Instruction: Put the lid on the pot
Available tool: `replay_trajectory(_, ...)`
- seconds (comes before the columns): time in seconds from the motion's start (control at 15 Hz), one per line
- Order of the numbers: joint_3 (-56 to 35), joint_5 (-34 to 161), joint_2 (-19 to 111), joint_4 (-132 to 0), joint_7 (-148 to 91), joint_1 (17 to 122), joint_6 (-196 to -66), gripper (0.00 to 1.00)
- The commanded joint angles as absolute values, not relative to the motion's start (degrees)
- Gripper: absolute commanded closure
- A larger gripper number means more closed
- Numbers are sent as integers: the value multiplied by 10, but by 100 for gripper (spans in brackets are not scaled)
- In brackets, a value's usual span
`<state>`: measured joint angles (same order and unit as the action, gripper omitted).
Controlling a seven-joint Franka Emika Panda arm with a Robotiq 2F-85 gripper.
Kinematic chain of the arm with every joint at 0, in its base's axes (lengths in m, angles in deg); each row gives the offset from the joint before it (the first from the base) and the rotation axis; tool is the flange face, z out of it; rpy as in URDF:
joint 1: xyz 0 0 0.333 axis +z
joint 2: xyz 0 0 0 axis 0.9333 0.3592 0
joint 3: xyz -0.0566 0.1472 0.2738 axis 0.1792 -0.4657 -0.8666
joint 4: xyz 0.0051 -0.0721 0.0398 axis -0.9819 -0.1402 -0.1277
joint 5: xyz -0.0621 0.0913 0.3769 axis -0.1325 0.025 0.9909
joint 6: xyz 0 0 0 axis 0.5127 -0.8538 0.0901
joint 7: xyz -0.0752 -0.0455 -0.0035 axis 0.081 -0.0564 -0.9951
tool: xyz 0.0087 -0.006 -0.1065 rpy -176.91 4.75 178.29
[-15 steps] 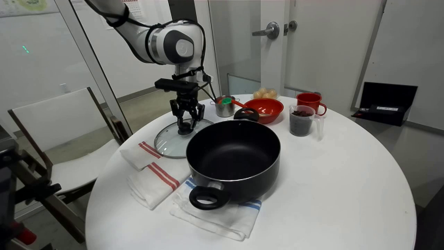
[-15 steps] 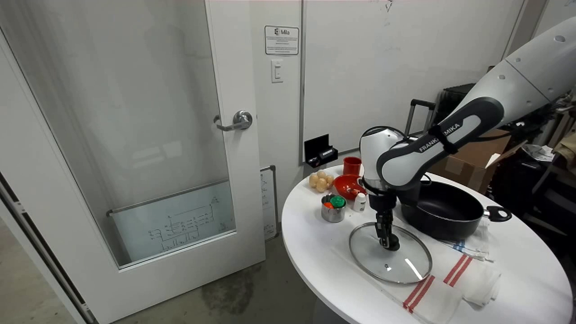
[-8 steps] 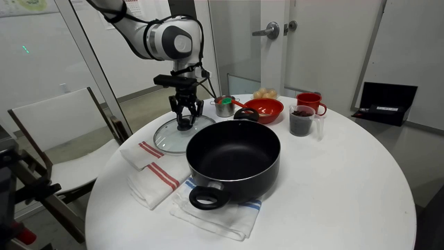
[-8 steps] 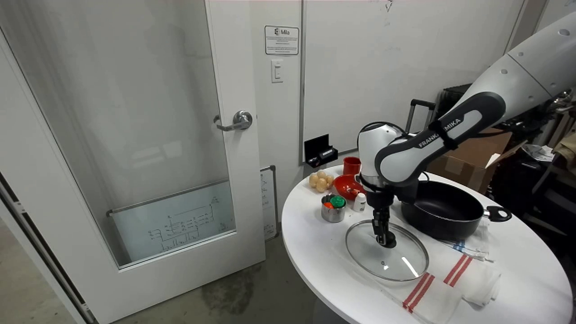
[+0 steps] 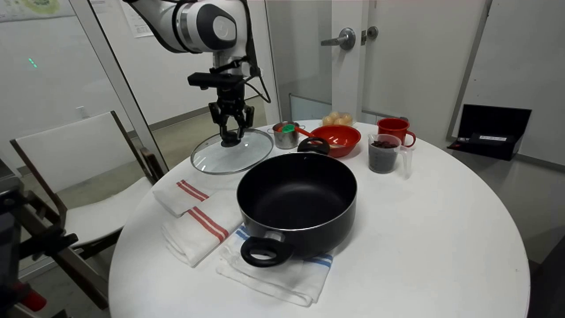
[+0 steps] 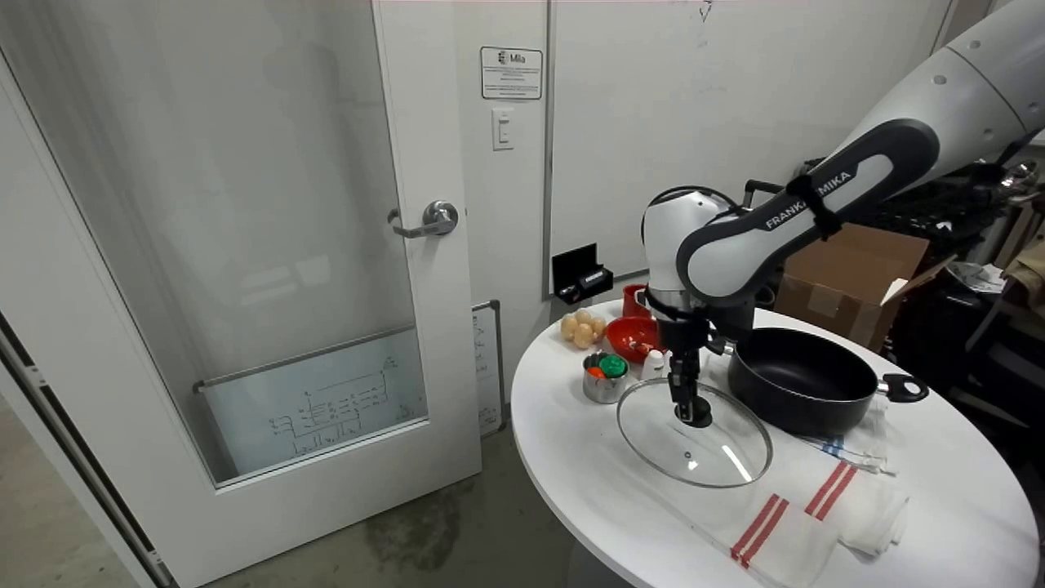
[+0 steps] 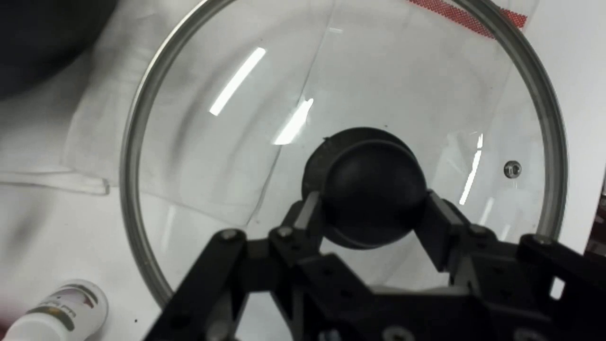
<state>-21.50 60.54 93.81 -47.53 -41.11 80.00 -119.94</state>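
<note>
Up it comes! Your claw (image 5: 232, 134) is clamped on the knob (image 7: 374, 189), and over the last second the lid (image 6: 709, 451) has risen with it, hanging directly beneath the claw and clear of the table (image 5: 419, 247). That puts you, I'd judge, past the grasp and into the carry. The pot (image 5: 298, 205) sits uncovered, off to the claw's side; whether the lid's edge would clear it yet, I can't tell. You'll likely want more height before crossing.
</note>
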Motion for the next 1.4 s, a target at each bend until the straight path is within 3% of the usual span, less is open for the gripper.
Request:
replay_trajectory(0.0, -209, 602, 872, -526, -409, 798, -1175, 75)
replay_trajectory(1.33, -158, 628, 699, -709, -391, 681, -1209, 75)
